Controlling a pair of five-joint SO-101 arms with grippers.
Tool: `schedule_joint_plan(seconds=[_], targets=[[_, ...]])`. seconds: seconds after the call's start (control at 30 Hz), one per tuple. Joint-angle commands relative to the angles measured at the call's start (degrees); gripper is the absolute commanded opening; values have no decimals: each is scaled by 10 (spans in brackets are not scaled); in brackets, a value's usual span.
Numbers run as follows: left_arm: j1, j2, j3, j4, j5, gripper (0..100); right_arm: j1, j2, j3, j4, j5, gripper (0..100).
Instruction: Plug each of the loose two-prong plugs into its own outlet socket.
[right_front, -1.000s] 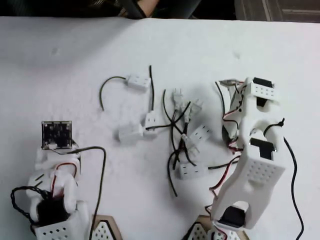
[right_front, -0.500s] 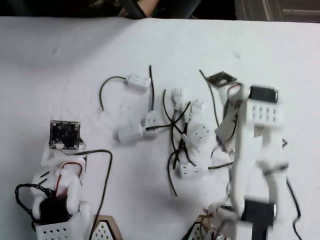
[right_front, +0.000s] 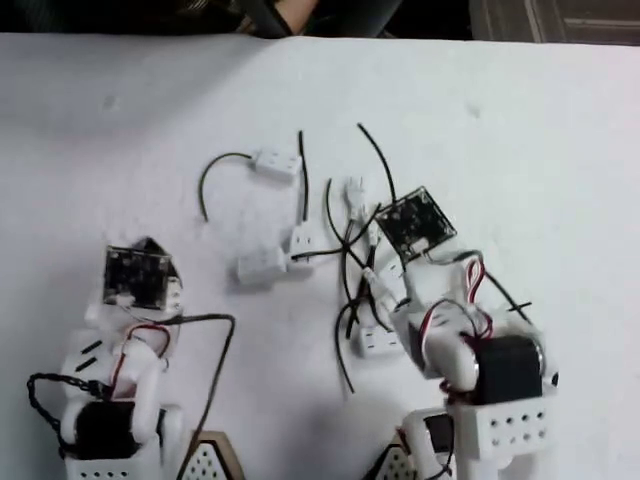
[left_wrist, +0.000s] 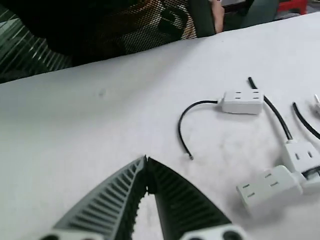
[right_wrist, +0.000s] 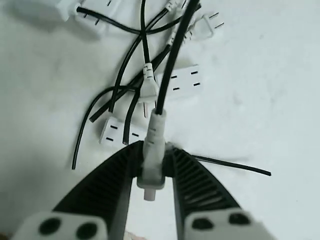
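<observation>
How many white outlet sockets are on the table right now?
5: far socket; two middle sockets; two sockets in the cable tangle. More may be hidden.

We have open table (right_front: 110, 130) along the far edge and at both sides. In the middle, crossed black cords (right_front: 350, 262) and scattered sockets (right_front: 262, 265) obstruct any low pass.

White arms (right_front: 500, 430), red-black wiring (right_front: 472, 285).
</observation>
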Motion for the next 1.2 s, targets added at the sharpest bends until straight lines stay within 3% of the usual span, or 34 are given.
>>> schedule_joint_plan(seconds=[0.0, 0.4, 0.6, 0.83, 1.0, 1.17], targets=[[64, 0, -22, 25, -54, 24, -5, -31, 31, -42, -41, 17], [116, 28, -50, 91, -95, 87, 15, -115, 163, -102, -65, 17], [150, 222, -156, 98, -130, 90, 87, -146, 161, -106, -65, 17], [259, 451, -252, 92, -181, 111, 178, -182, 161, -106, -65, 17], [339, 538, -296, 92, -97, 260, 237, -205, 161, -106, -63, 17], [425, 599, -304, 56, -71, 279, 285, -233, 161, -103, -63, 17]])
